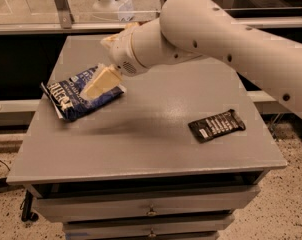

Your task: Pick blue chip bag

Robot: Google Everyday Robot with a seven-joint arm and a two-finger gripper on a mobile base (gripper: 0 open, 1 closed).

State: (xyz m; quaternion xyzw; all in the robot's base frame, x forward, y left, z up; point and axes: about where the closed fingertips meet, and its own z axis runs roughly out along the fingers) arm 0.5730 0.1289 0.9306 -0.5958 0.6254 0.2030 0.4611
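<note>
Blue chip bag (66,96), dark navy crinkly foil with big white lettering, sits out at the 9 o'clock side of the flat grey table top (151,149), close to the left edge and skewed, with its lettered end pointing toward 8 o'clock. Right above its 2 o'clock corner is the cream-coloured gripper (98,82), angled down from the thick white robot arm (216,29) that sweeps in from 3 o'clock across the back half of the table. The gripper overlaps the bag and covers its upper right part, but it is open and hovers above the foil, not closed on it. Over at 4 o'clock, well apart from all that, a small black rectangular bar wrapper (217,125) lies flat near the front right corner. Below the top run grey drawer fronts (151,211) with small knobs.
</note>
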